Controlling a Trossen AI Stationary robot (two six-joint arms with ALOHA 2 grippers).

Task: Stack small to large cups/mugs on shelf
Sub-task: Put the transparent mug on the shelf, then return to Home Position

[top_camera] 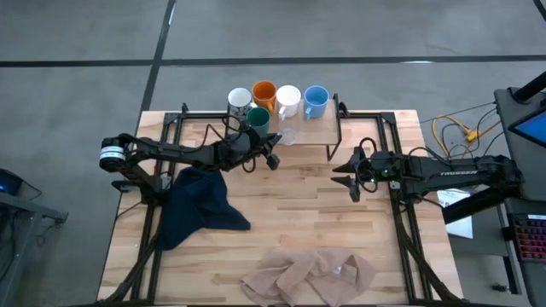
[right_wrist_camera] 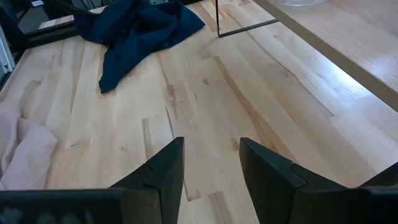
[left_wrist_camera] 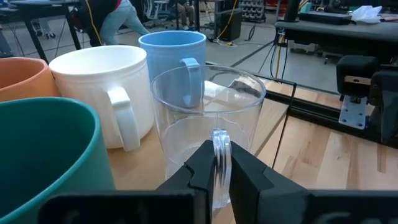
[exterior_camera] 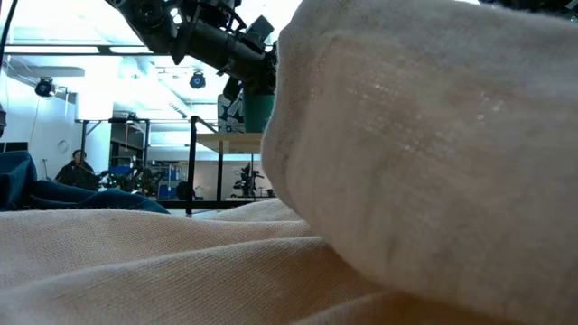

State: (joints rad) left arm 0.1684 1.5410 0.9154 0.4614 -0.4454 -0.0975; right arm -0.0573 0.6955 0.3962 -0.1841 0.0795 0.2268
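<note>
The tabletop [top_camera: 341, 222] carried one shelf [top_camera: 320, 128], two cloths and two arms. The shelf stood beyond the left gripper [left_wrist_camera: 222, 165] and held six vessels, counted as follows: one patterned white mug [top_camera: 240, 100], one orange mug [top_camera: 264, 92], one plain white mug [top_camera: 288, 99] and one light blue mug [top_camera: 316, 99] in a back row; one dark green mug [top_camera: 258, 120] and one clear glass cup [top_camera: 288, 135] in front of that row.

In the left wrist view the left fingers [left_wrist_camera: 202, 174] were closed narrowly on the handle of the clear glass cup [left_wrist_camera: 208, 124], which stood upright directly ahead of them on the shelf board. The dark green mug [left_wrist_camera: 43, 155] sat just beside the fingers on one side. The plain white mug [left_wrist_camera: 102, 93] and light blue mug [left_wrist_camera: 174, 62] stood behind the glass cup, and the rim of the orange mug [left_wrist_camera: 18, 74] showed at the edge.

The right gripper [right_wrist_camera: 211, 168] hovered over bare tabletop, fingers [right_wrist_camera: 165, 171] parted with nothing between them. The shelf edge [right_wrist_camera: 336, 37] lay ahead and to one side of them, well apart.

One dark blue cloth [top_camera: 198, 205] lay below the left arm. One beige cloth [top_camera: 309, 275] lay at the near edge.
</note>
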